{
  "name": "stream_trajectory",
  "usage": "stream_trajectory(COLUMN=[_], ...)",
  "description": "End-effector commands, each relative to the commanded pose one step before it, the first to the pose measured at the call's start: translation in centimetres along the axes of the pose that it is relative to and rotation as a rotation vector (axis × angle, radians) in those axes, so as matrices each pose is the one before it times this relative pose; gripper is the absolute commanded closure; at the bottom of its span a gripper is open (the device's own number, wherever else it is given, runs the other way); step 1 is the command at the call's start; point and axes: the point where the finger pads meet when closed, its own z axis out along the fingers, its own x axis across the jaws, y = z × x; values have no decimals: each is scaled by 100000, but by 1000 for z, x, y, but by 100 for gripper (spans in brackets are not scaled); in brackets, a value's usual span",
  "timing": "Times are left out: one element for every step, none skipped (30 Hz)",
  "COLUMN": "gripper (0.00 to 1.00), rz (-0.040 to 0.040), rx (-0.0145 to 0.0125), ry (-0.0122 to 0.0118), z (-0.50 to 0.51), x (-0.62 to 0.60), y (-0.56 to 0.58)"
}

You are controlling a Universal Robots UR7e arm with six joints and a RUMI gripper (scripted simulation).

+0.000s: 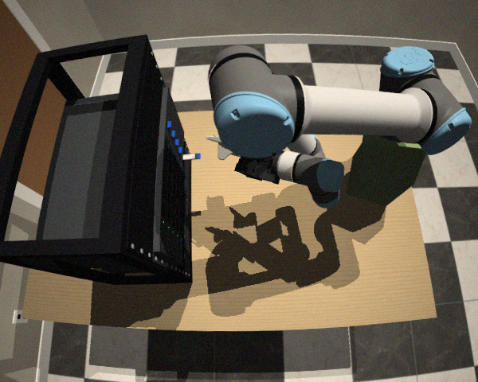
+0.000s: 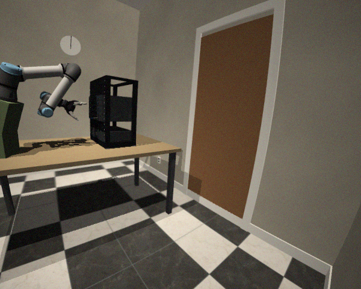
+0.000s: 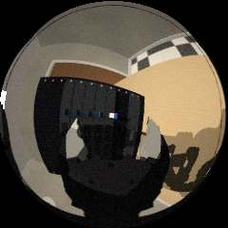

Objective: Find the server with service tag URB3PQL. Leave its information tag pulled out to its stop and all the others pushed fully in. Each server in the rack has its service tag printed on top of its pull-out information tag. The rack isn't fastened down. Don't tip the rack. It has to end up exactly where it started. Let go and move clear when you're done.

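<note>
The black server rack (image 1: 136,82) (image 2: 95,124) (image 3: 49,133) stands on the wooden table (image 1: 296,296) (image 2: 81,155) with its front toward the arm. Several blue information-tag tabs (image 1: 173,133) (image 3: 77,113) sit flush in a row on the front. One tag (image 1: 191,156) (image 3: 112,115) sticks out, white with a blue tip. Its print is too small to read. My gripper (image 1: 218,146) (image 2: 78,111) (image 3: 113,118) is open and empty. It faces the rack front at the height of the tags, a short gap back from the pulled-out tag.
The arm's green pedestal (image 1: 379,168) (image 2: 0,124) stands at the table's right side, seen from above. The elbow hangs over the table's middle. A wall and a brown door (image 2: 233,118) lie behind the rack. The rack stands near the table's left edge.
</note>
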Motion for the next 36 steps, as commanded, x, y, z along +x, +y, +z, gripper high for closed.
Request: stream_trajectory(gripper=[0,0,0,0,0,0,0,0,0,0,0,0,0,0,0,0,0,0,0,0,0,0,0,0,0,0,0,0,0,0,0,0,0,0,0,0], rz=[-655,-184,-186,-187,-189,-191,-193,-195,-197,-199,-201,-203,0,0,-205,-207,-209,-211,-213,-216,-218,-220,-222,-224,-226,-228,-230,-232,-234,0,0,-236,-238,-240,-242,-244], rx=[-125,-31,-31,-32,-32,-32,-32,-32,-33,-33,-33,-33,0,0,-34,-34,-34,-34,-34,-35,-35,-35,-35,-35,-35,-36,-36,-36,-36,0,0,-36,-36,-37,-37,-37], ry=[-213,-34,-34,-35,-35,-36,-36,-37,-37,-38,-38,-39,0,0,-39,-40,-40,-41,-41,-42,-42,-43,-43,-44,-44,-45,-46,-46,-47,0,0,-47,-48,-48,-49,-49], z=[53,16,16,16,16,17,17,17,17,17,17,17,0,0,18,18,18,18,18,18,18,19,19,19,19,19,19,19,19,0,0,20,20,20,20,20], x=[-44,1,1,1,1,1,1,1,1,1,1,1,0,0,1,1,1,1,1,1,1,1,1,1,1,1,1,1,1,0,0,1,1,1,1,1], y=[-8,-1,-1,-1,-1,-1,-1,-1,-1,-1,-1,-1,0,0,-1,-1,-1,-1,-1,-1,-1,-1,-1,-1,-1,-1,-1,-1,-1,0,0,-1,-1,-1,-1,-1])
